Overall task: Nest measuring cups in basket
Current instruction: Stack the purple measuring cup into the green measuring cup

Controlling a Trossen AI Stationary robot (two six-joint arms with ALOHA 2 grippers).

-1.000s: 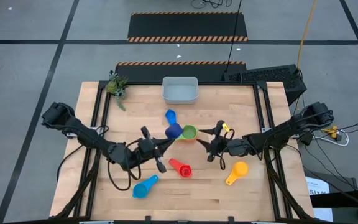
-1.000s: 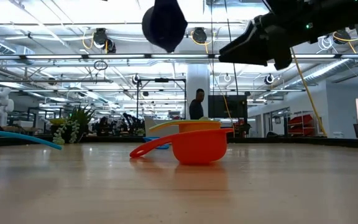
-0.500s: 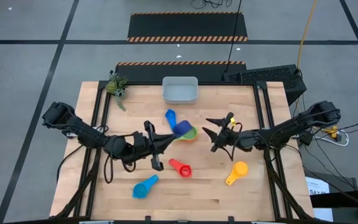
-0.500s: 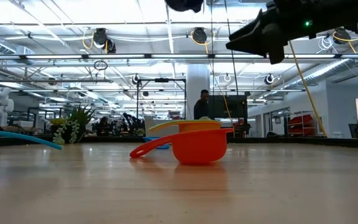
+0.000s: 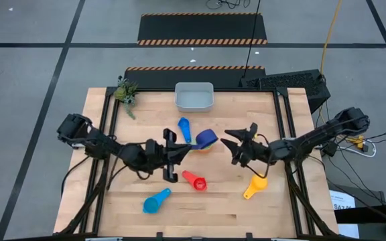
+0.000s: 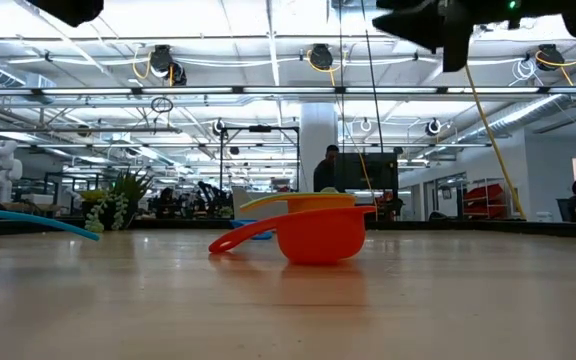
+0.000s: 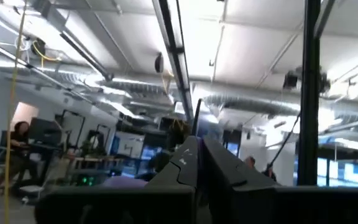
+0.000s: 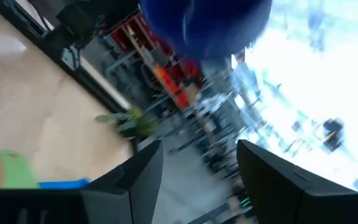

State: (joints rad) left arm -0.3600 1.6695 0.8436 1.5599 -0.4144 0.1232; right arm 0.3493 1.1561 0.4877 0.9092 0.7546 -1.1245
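Note:
My left gripper is shut at mid-table with the navy measuring cup just off its fingertips. The cup also shows in the air in the right wrist view. A green cup peeks out on the table below it. My right gripper stands open to the cup's right with nothing between its fingers. A blue cup, a red cup, a light blue cup and an orange cup lie on the table. The basket stands at the far edge. My left gripper holds the navy cup by the side nearest its fingertips. The handle and the exact place of hold do not show. The fingers come from the table's left and slant upward. The cup is lifted clear, over the green cup.
A small green plant stands at the far left corner. The red cup sits in the middle of the low view, with the orange cup behind it. Bare wood lies along the near edge.
My left gripper has tipped its fingers upward and risen. It has carried the navy cup up, from beside the green cup to above it. My right gripper has risen, rolled and drawn back toward the right edge, still open.

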